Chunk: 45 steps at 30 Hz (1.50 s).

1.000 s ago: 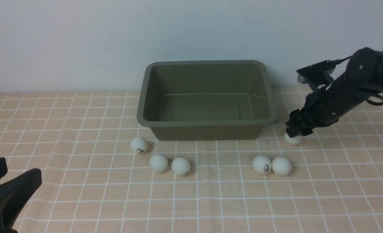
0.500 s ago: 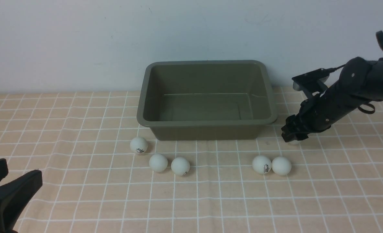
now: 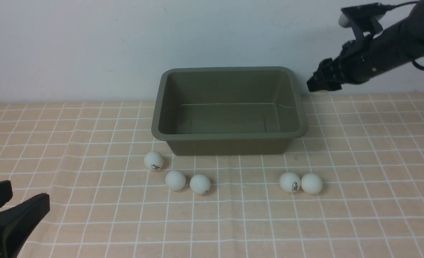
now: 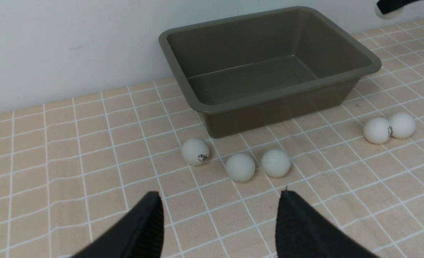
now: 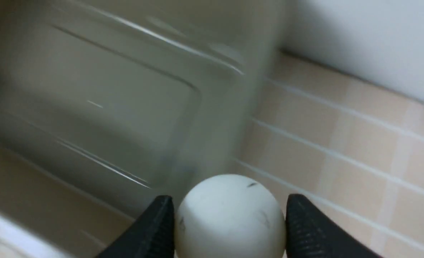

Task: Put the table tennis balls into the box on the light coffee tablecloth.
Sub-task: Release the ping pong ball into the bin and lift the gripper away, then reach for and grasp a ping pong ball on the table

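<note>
You see the light coffee tablecloth carrying the box. Your right end effector, raised near the box's far right corner, grips one ball. Your left end effector stands open. Five table tennis balls lie before the box; their dark print is too small to read.

Box: olive-green plastic, smooth, slight sheen.
Table tennis balls: white, matt, smooth.
Held ball: matt white, faint dark scuffs.
Tablecloth: tan checked cloth, matt, lightly creased.
Wall: pale, smooth, matt.
</note>
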Motion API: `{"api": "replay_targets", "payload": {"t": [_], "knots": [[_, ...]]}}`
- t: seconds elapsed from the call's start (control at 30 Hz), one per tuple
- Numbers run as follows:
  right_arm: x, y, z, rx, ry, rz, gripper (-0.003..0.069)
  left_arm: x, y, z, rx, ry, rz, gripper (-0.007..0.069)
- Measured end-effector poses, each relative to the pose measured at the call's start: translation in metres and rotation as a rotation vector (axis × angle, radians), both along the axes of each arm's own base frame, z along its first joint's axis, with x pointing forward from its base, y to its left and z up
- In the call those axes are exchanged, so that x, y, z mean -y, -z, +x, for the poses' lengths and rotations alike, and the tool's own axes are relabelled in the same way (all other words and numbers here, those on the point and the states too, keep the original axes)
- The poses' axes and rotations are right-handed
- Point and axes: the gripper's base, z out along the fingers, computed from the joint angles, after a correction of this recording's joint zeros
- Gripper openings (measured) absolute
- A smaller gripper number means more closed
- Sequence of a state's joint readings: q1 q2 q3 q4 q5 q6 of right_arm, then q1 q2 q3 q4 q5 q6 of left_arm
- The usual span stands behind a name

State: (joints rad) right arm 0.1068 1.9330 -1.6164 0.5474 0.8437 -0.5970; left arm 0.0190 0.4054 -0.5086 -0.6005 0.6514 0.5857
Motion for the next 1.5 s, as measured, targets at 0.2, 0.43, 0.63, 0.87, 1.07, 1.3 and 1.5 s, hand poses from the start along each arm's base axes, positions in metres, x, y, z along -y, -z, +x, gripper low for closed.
{"api": "replay_targets", "payload": {"t": [0.2, 0.43, 0.63, 0.87, 1.07, 1.3, 1.5], "knots": [[-0.036, 0.007, 0.009, 0.004, -0.128, 0.109, 0.0362, 0.0, 0.0, 0.0, -0.003, 0.001, 0.0, 0.0351], [-0.048, 0.024, 0.017, 0.001, -0.1, 0.131, 0.0362, 0.001, 0.002, -0.001, -0.029, 0.018, 0.004, 0.0351], [-0.044, 0.014, 0.019, 0.067, -0.068, 0.1, 0.038, 0.002, 0.003, -0.002, -0.042, 0.027, 0.005, 0.0351], [-0.028, -0.051, -0.002, 0.237, -0.081, 0.021, 0.038, 0.002, 0.003, -0.002, -0.041, 0.027, 0.005, 0.0351], [-0.036, -0.034, 0.002, 0.154, -0.11, 0.104, 0.0368, 0.002, 0.003, -0.002, -0.04, 0.026, 0.005, 0.0351], [-0.039, -0.011, 0.01, 0.125, -0.155, 0.096, 0.0386, 0.002, 0.004, -0.002, -0.046, 0.03, 0.006, 0.0351], [-0.041, -0.007, 0.014, 0.117, -0.124, 0.135, 0.0496, 0.002, 0.004, -0.002, -0.047, 0.033, 0.01, 0.0351]]}}
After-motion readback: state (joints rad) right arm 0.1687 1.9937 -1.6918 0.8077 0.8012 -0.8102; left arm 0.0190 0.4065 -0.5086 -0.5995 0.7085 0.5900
